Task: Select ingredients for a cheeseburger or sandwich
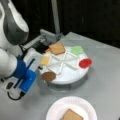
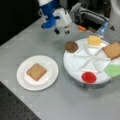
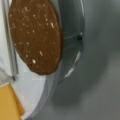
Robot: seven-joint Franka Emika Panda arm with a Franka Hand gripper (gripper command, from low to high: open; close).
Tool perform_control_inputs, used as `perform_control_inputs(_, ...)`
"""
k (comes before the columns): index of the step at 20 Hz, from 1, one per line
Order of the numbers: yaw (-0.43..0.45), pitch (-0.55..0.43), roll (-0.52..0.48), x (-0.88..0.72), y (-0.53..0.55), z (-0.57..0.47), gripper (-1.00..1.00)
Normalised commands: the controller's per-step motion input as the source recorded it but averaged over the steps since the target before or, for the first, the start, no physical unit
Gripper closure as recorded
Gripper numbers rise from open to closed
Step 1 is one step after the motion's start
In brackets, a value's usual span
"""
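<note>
Gripper (image 2: 60, 31) above the table, holding nothing; jaws fully open. Brown patty (image 2: 71, 46) lies nearest, just toward a front view's lower right of it.

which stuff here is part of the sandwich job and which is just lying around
Part of the job:
- toast square on the white plate
- second toast square, brown patty, cheese square, green leaf piece, red disc, all in the divided tray
- gripper, above the table near the patty

Just lying about:
- small orange object behind the tray
</note>
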Motion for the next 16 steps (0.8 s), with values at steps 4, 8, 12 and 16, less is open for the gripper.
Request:
perform_control_inputs(4, 0.115, 0.065, 0.516, 0.4, -0.19, -0.05, -1.0)
perform_control_inputs(8, 0.105, 0.028, 0.462, 0.36, -0.17, -0.1, -1.0)
perform_control_inputs(12, 0.102, 0.037, 0.414, 0.28, -0.19, -0.1, -1.0)
perform_control_inputs(16, 0.113, 0.061, 0.42, 0.19, -0.21, -0.05, -1.0)
